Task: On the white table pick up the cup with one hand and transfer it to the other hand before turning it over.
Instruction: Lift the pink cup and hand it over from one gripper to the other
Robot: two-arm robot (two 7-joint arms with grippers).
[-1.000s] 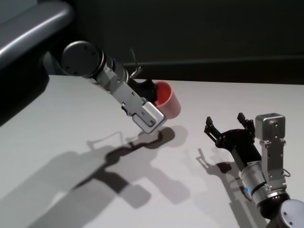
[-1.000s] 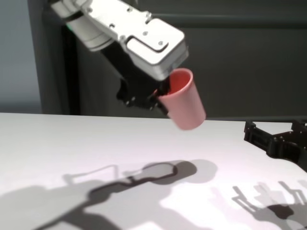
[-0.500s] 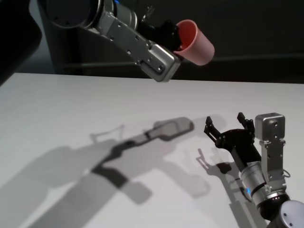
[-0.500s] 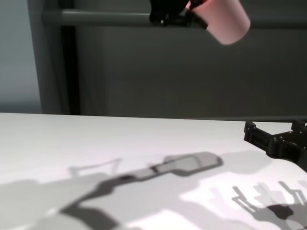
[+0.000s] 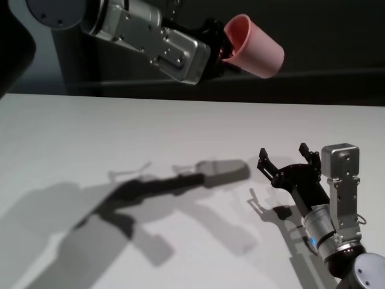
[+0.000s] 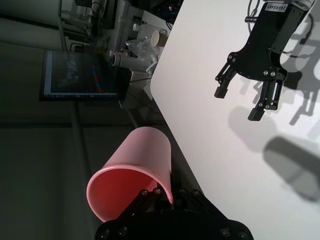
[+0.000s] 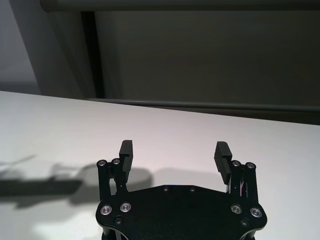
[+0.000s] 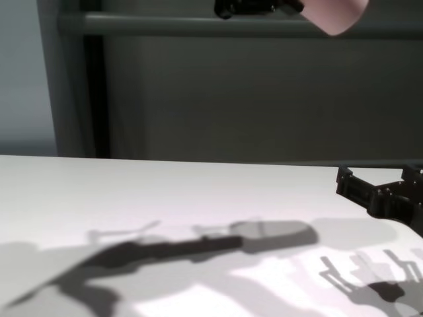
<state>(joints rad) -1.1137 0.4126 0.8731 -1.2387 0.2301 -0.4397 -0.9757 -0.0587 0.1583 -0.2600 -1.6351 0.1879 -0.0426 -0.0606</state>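
Note:
My left gripper [image 5: 224, 53] is shut on the rim of the pink cup [image 5: 257, 48] and holds it high above the white table [image 5: 120, 138], tilted almost on its side with its base pointing right. In the left wrist view the cup [image 6: 137, 170] sits between the fingertips [image 6: 159, 196]. In the chest view the cup [image 8: 337, 13] and the left gripper [image 8: 254, 8] are at the top edge. My right gripper [image 5: 283, 152] is open and empty, low over the table at the right, below the cup. It also shows in the right wrist view [image 7: 174, 148], the left wrist view [image 6: 237, 104] and the chest view [image 8: 380, 175].
The left arm's long shadow [image 5: 168, 183] lies across the middle of the table. A dark wall with a grey rail [image 8: 165, 25] stands behind the table's far edge. A screen and clutter [image 6: 82, 75] stand beyond the table's side.
My left arm has lifted the cup from just above the table to high over it and carried it to the right. The right arm has not moved.

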